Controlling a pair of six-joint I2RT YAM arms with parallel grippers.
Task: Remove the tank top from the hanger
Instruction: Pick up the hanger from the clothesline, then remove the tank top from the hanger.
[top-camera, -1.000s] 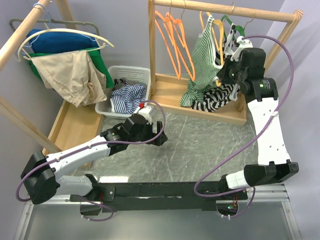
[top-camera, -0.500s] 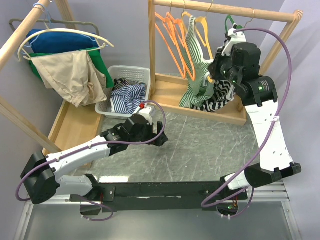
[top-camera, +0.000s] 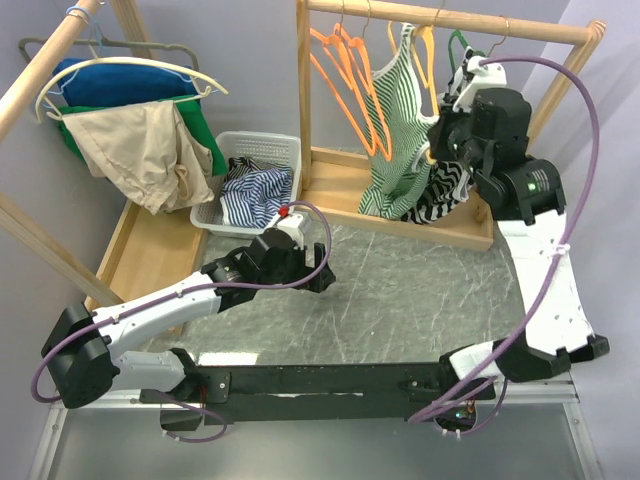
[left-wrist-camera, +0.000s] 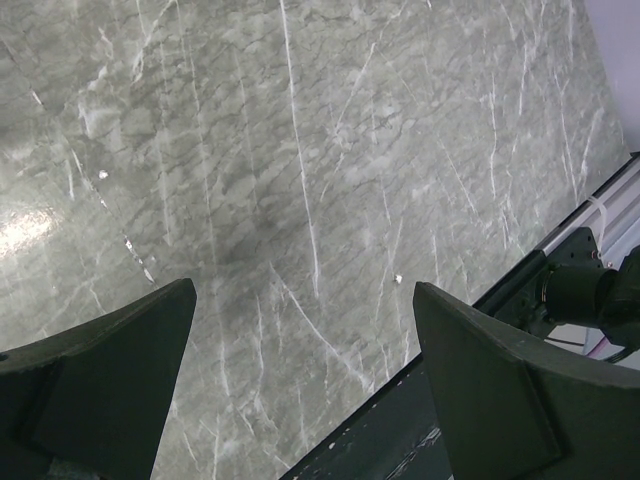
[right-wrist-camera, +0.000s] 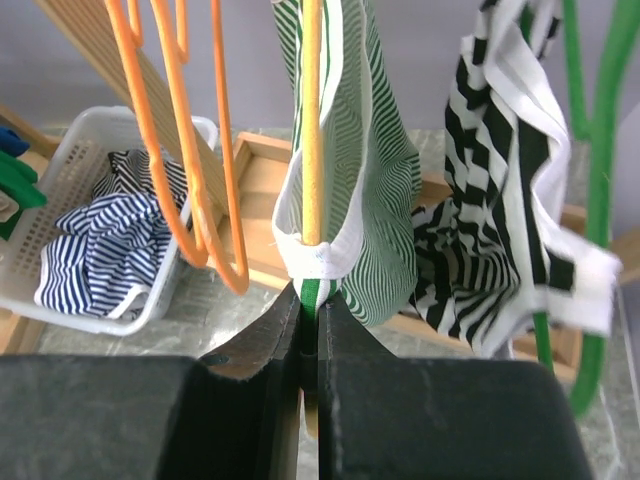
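The right gripper (right-wrist-camera: 308, 318), clamped on the white trim of the tank top (right-wrist-camera: 385, 190), has drawn it taut along the hanger (right-wrist-camera: 311, 120) (left gripper (left-wrist-camera: 303, 300) idles wide open), but the top is still on the hanger.

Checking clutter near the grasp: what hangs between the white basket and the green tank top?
Empty orange hangers and a rack post behind them, between basket and tank top; the right wrist view shows it.

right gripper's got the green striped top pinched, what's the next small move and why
Probably ease the right gripper up, taking the yellow hanger off the rail with the top still on it. Its jaws are shut on the green striped tank top right where the trim wraps the hanger's arm, so the top is not yet free.
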